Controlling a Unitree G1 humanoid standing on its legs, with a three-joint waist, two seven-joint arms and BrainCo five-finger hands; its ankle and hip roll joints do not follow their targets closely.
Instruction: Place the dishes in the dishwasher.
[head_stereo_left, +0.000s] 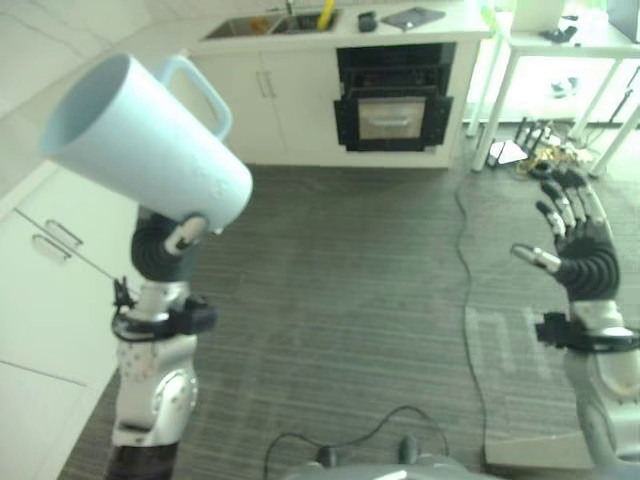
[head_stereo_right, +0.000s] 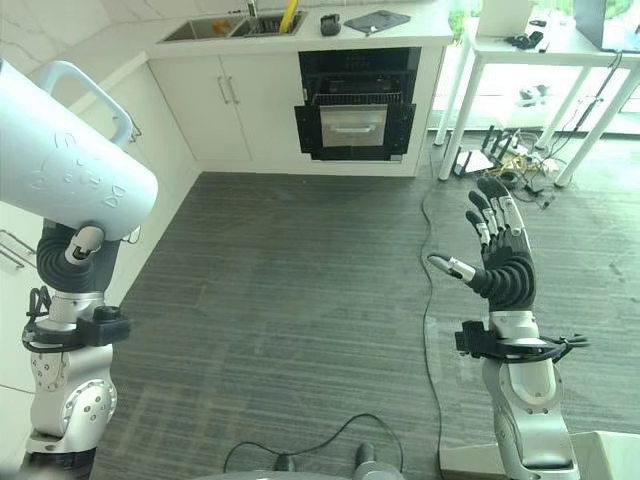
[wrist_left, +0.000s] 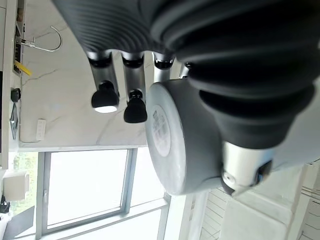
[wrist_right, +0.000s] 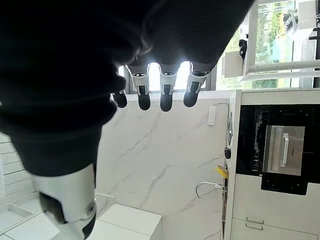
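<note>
One pale blue mug (head_stereo_left: 140, 140) gripped in left robot hand (head_stereo_left: 165, 245), fingers curled round base, mug raised and tilted, handle up. Dishwasher (head_stereo_left: 395, 97) far ahead, door ajar, between both hands. Right robot hand (head_stereo_right: 500, 255) raised, fingers spread wide, empty.

Grey striped floor (head_stereo_left: 350, 270), white cabinets (head_stereo_left: 265, 100) upper left, white table (head_stereo_left: 560, 60) upper right, marble wall (wrist_right: 165, 150).
</note>
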